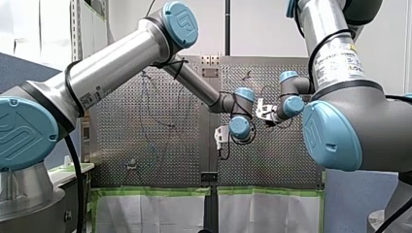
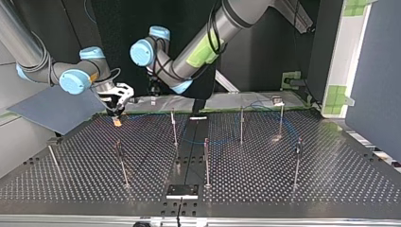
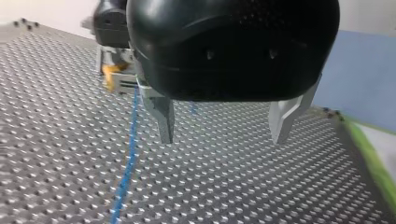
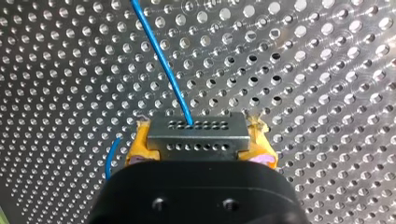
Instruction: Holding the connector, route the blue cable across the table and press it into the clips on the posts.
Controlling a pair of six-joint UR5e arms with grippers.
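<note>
Yellow pads of my right gripper clamp the connector of the blue cable; my left gripper holds its fingers apart.

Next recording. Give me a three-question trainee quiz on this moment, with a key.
1. True or false: my left gripper is shut on the blue cable.
2. What holds the connector? A) my left gripper B) my right gripper C) nothing, it lies loose
3. Fill in: the pads gripping the connector are ___ in colour.
Key: 1 false, it is open beside the cable; 2 B; 3 yellow.
</note>
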